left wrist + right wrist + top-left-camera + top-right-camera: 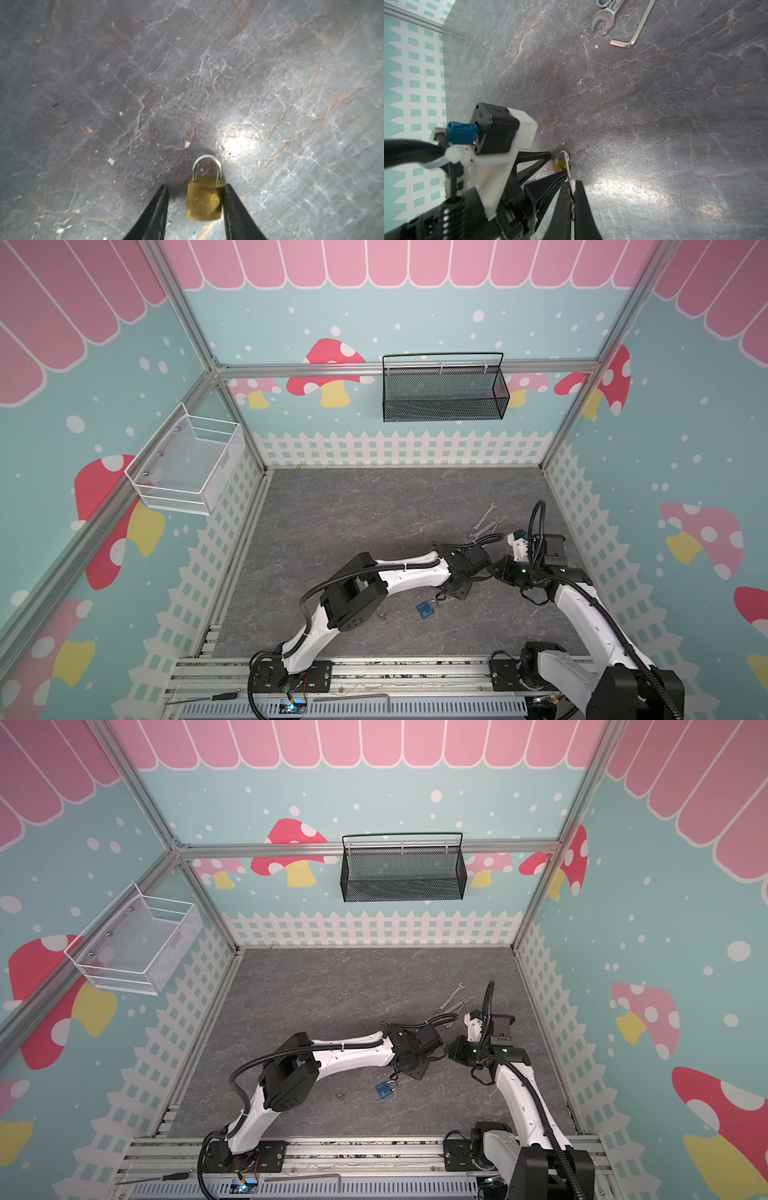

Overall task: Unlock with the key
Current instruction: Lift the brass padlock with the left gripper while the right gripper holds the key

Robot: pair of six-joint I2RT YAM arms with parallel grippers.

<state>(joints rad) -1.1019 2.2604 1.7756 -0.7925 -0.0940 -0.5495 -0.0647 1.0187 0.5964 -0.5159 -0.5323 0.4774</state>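
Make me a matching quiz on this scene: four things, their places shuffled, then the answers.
Things:
1. brass padlock
2. key
3. wrenches
4. black basket

Places:
A. pinched in the right claw
B. hung on the back wall
C. inside the open left claw
D. lying on the table by the hex key

Pairs: 1-C, 2-A, 3-D, 4-B.

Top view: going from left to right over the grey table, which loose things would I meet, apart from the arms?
small metal piece → blue padlock → wrenches
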